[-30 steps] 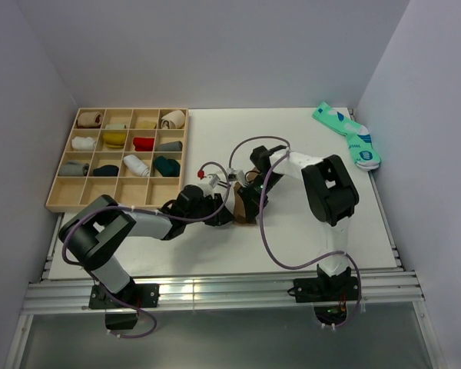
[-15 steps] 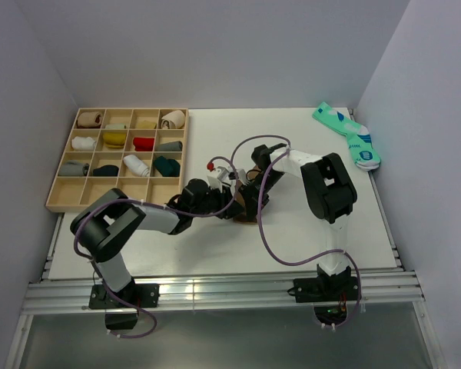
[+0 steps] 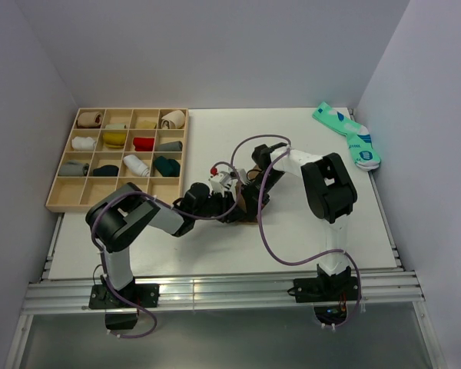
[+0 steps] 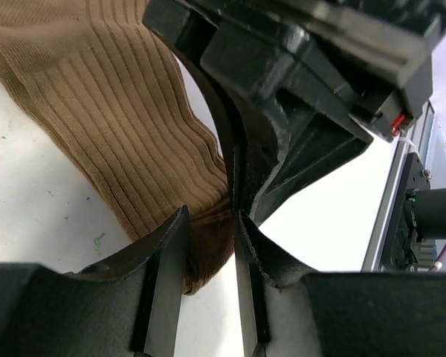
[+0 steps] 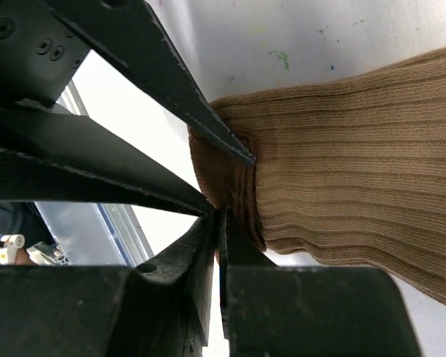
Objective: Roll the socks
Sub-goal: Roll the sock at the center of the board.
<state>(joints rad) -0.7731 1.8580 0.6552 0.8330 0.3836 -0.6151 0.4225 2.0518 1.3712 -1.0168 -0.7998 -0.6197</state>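
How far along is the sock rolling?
Done: bundled socks fill several compartments of the wooden tray. In hand: the right tool pinches one end of the ribbed tan-brown sock. Remaining: the teal patterned sock pair lies flat, unrolled.

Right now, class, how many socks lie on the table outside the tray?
3. Tan sock mid-table, in the right gripper; two teal socks overlapping at the far right edge. Others may be hidden.
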